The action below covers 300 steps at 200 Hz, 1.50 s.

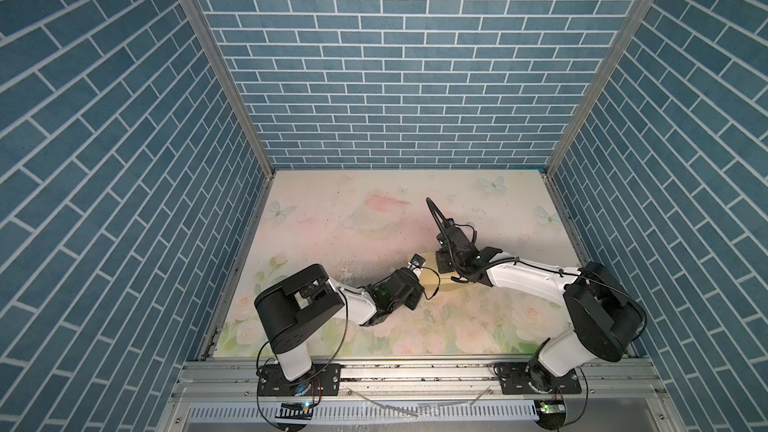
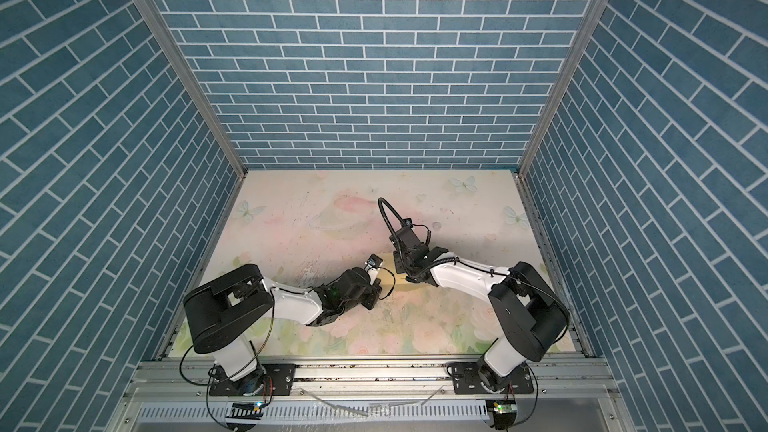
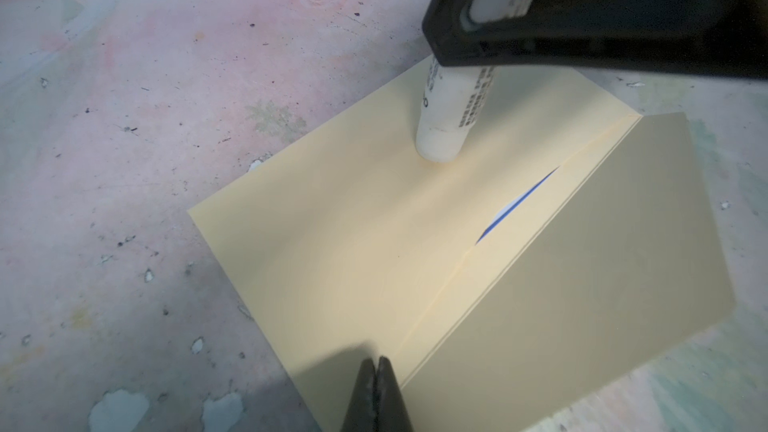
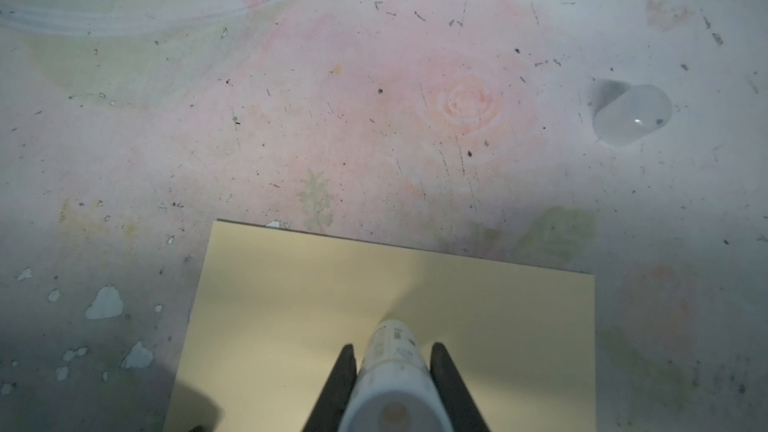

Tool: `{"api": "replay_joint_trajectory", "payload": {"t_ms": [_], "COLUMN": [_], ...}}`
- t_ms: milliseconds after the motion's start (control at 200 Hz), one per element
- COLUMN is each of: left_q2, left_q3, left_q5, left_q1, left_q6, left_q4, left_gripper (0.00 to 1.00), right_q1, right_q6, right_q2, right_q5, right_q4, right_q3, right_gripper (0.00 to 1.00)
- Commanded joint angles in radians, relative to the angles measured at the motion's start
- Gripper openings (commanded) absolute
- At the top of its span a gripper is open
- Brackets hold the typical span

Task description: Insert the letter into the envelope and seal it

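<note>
The yellow-tan envelope (image 3: 353,243) (image 4: 374,284) lies flat on the table between both arms, partly hidden under them in both top views (image 1: 436,284) (image 2: 401,282). Of the letter (image 3: 515,205) only a white sliver with a blue edge shows, in the slit at the envelope's crease. My left gripper (image 3: 377,361) is shut, with its tips down on the envelope's near edge and nothing between them. My right gripper (image 4: 392,347) is shut on a white glue stick (image 3: 453,118) (image 4: 390,367), held upright with its lower end on the envelope's lighter panel.
A translucent cap (image 4: 631,116) lies on its side on the worn floral tabletop (image 4: 291,118), away from the envelope. Blue brick-pattern walls (image 1: 395,76) close in the table on three sides. A metal rail (image 1: 415,371) runs along the front.
</note>
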Motion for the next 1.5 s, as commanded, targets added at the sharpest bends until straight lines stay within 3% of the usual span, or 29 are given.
{"api": "replay_joint_trajectory", "payload": {"t_ms": [0, 180, 420, 885, 1165, 1495], "left_q2": [0.032, -0.04, -0.117, 0.06, 0.154, 0.186], "left_q3": [-0.009, 0.014, 0.082, 0.241, 0.327, 0.37], "left_q5": [0.021, 0.05, 0.341, 0.531, 0.541, 0.398], "left_q1": [-0.004, 0.022, 0.189, 0.224, 0.224, 0.224], "left_q6": [0.014, 0.001, -0.104, -0.259, -0.333, -0.364], "left_q4": [-0.114, -0.11, -0.089, -0.213, -0.318, -0.537], "left_gripper": [0.0, 0.0, 0.0, 0.0, 0.0, 0.0], "right_q1": [-0.031, -0.031, -0.031, -0.005, 0.004, 0.002], "right_q6": [0.016, -0.006, -0.058, -0.117, -0.119, -0.12], "right_q2": [-0.011, 0.007, 0.021, 0.038, 0.033, 0.013], "right_q5": [0.069, -0.031, -0.102, -0.145, -0.131, -0.075], "right_q4": [-0.112, -0.05, -0.003, 0.036, 0.032, -0.031], "right_q3": [-0.053, -0.052, -0.05, -0.037, -0.042, -0.047], "right_gripper": [0.0, 0.0, 0.0, 0.0, 0.0, 0.0]}}
